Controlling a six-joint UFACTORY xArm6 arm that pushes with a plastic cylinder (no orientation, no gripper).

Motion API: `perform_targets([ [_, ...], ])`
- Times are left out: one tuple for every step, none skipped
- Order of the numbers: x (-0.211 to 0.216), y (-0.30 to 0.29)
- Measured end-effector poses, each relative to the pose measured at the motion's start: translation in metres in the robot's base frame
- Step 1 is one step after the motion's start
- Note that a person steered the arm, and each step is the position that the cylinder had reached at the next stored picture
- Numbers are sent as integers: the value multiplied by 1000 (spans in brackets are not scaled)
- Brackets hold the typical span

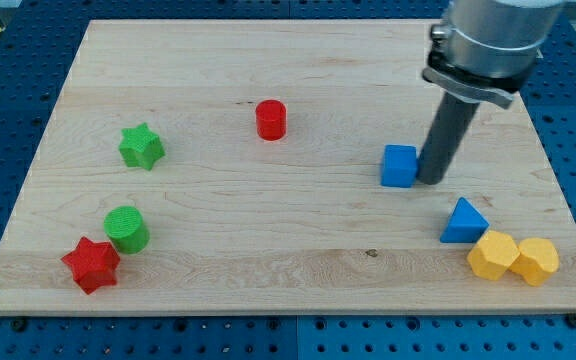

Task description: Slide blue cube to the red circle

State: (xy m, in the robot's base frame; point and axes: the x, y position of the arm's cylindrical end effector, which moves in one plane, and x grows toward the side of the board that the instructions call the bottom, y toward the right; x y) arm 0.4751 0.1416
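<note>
The blue cube [399, 166] lies on the wooden board, right of centre. The red circle, a short red cylinder [271, 120], stands to the cube's upper left, well apart from it. My tip [431, 181] is the lower end of the dark rod; it stands right against the cube's right side and seems to touch it.
A blue triangle [463, 222], a yellow hexagonal block and a yellow heart sit at the lower right. A green star [141, 146], a green cylinder [126, 228] and a red star [91, 264] lie at the left. The board's edge [268, 310] runs along the view's bottom.
</note>
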Motion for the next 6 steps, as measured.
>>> perform_targets([
  [-2,-31],
  [-3,-58],
  [-6,-80],
  [-10,-96],
  [-16,-106],
  [-22,-117],
])
